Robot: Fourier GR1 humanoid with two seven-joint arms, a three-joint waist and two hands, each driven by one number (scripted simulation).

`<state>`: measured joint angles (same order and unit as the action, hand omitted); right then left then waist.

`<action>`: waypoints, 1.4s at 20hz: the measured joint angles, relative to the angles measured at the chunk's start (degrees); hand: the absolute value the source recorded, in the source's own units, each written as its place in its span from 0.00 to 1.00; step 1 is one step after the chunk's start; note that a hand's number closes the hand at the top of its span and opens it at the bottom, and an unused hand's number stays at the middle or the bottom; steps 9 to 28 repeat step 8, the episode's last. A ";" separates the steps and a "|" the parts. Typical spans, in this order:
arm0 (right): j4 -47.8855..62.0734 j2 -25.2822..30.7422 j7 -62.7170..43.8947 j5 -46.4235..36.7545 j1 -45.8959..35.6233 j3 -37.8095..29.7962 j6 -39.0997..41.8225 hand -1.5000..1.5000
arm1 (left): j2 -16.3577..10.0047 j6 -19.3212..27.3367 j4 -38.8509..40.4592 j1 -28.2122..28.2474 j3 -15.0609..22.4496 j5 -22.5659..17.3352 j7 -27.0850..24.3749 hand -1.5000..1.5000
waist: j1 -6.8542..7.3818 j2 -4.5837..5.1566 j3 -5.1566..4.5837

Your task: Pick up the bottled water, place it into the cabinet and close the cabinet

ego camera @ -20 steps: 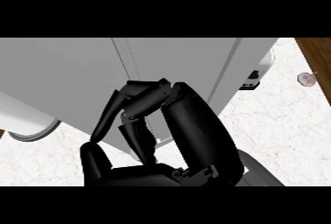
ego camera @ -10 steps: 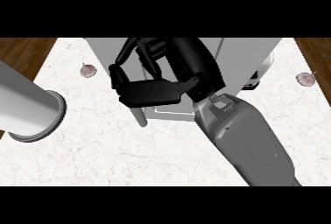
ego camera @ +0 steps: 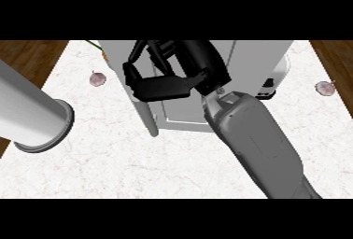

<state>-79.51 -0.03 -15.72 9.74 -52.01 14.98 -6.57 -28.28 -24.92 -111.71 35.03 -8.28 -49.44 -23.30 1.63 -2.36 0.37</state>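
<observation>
Now, looking steeply down on a white marble counter. Front and centre, up against the white cabinet: right hand, black, clenched, with fingers bent inward in front of the cabinet and nothing showing inside their curl. Covers a good part of the cabinet's upper front.

Running from it to the lower right, a grey right forearm, crossing the cabinet's lower right corner.

Can't pick out the bottled water anywhere: behind the hand or inside the cabinet, impossible to say. Can't call the cabinet's door either; open or closed, not readable from this angle.

Over at the left edge, a grey-white cylinder, standing with its flared end on the counter; left hand out of shot.

Tucked just beside the cabinet's right side, a small white appliance with a dark face. Out on the counter, a pinkish round thing left of the cabinet, and a second pinkish round thing well off to the right. Past the counter's edges, wooden floor.
</observation>
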 measured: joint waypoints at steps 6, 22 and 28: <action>3.11 0.01 3.36 -0.05 -1.37 1.00 1.17 1.00 | -0.14 0.74 -0.51 -1.84 0.21 -0.50 1.23 1.00 | 0.93 -0.28 -0.74; 3.96 -0.01 3.96 0.21 -1.91 1.20 1.13 1.00 | -0.19 1.32 -1.05 -2.45 0.34 -0.74 1.81 1.00 | 1.10 -0.25 -0.82; 3.96 -0.01 3.96 0.21 -1.91 1.20 1.13 1.00 | -0.19 1.32 -1.05 -2.45 0.34 -0.74 1.81 1.00 | 1.10 -0.25 -0.82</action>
